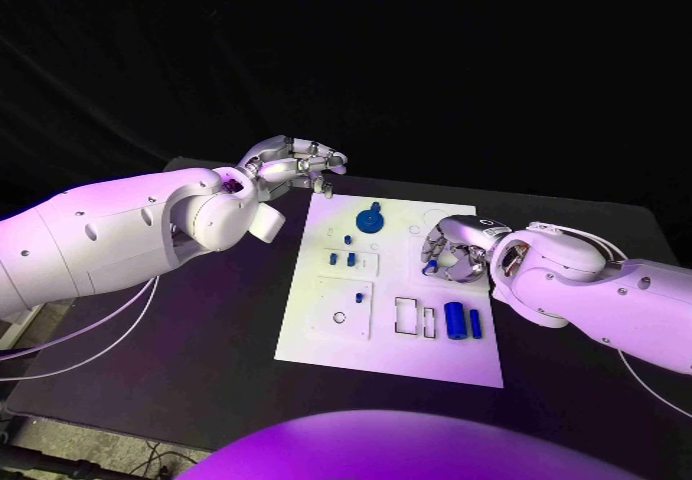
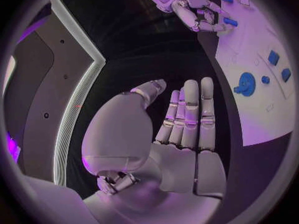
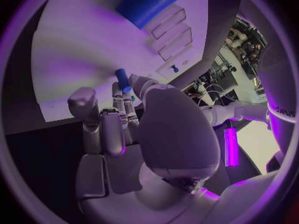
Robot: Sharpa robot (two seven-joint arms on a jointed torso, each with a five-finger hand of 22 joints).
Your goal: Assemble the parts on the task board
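The white task board [image 1: 325, 335] lies in the middle of the black table. My right hand [image 1: 456, 248] hovers over the board's right side and pinches a small blue peg [image 1: 428, 268] at its fingertips. In the right wrist view the peg [image 3: 122, 79] sticks out from the fingertips just above the board [image 3: 81, 59]. My left hand [image 1: 296, 163] is raised off the board's far left corner, fingers extended, holding nothing. A round blue part [image 1: 371, 218] sits at the board's far end. Two blue cylinders [image 1: 456, 320] lie near its right edge.
Small blue pegs [image 1: 343, 258] stand in the board's left half, and empty rectangular slots [image 1: 407, 315] lie beside the cylinders. The left wrist view shows the right hand [image 2: 202, 12] with its peg [image 2: 230, 21] and the round blue part [image 2: 245, 83].
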